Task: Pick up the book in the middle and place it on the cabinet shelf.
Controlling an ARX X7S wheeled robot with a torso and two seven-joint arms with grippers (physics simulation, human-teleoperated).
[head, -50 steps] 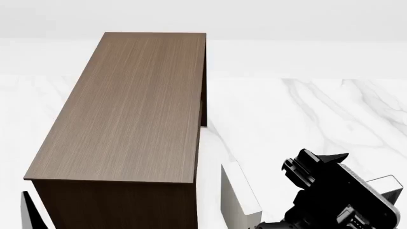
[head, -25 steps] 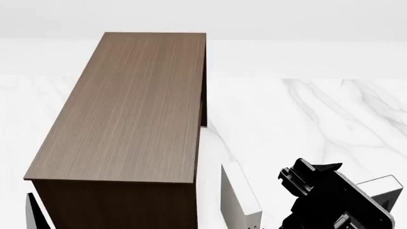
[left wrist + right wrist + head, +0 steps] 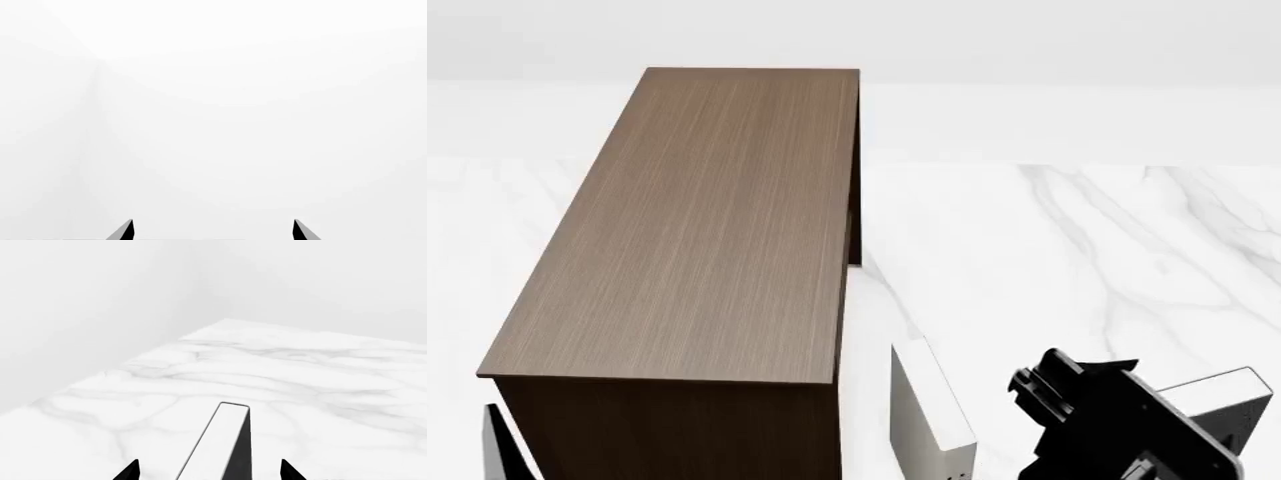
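The grey book (image 3: 215, 445) stands upright on the marble table, with whitish page edges on top and a dark cover side. It lies between the spread fingertips of my right gripper (image 3: 210, 470), which is open and does not touch it. In the head view the right gripper (image 3: 1090, 368) is at the lower right and hides most of the book (image 3: 1225, 390) behind it. The dark brown cabinet shelf (image 3: 707, 230) fills the left, and its flat top is bare. My left gripper (image 3: 212, 230) is open and empty, faces blank white, and is partly in the head view at the lower left.
A paler book (image 3: 932, 400) stands upright between the cabinet and my right gripper. Part of my left gripper shows at the lower left beside the cabinet. The white marble table (image 3: 1068, 250) stretches behind and to the right, and a far table corner (image 3: 227, 321) shows ahead of the right gripper.
My right gripper has moved down and slightly left in the head view, lower over the grey book. The cabinet and the books have not moved.
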